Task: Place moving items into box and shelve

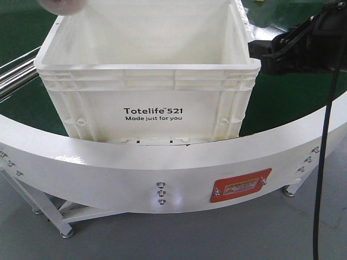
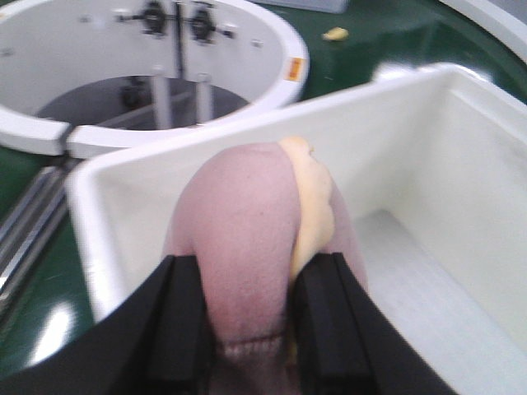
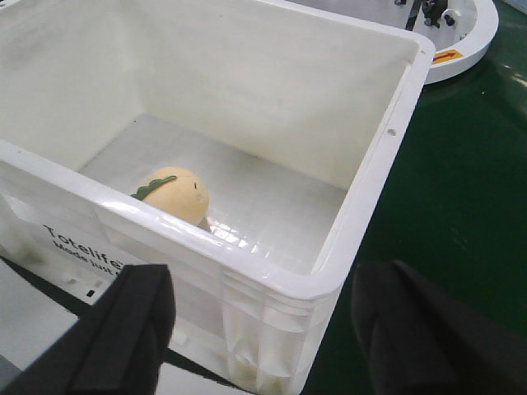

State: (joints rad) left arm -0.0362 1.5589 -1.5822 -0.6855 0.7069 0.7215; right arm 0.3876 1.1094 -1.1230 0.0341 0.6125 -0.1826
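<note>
The front camera faces the large white ribbed plastic crate [image 1: 81, 103] squarely and close. Both wrist cameras look forward between their jaws, down into that same crate from nearer.

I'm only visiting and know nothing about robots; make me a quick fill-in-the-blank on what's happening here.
1. The left end effector grips a ___ plush toy.
2. The peach-coloured toy lies ___ the white crate.
3. The right end effector is open and holds ___.
Missing words: pink; inside; nothing.
</note>
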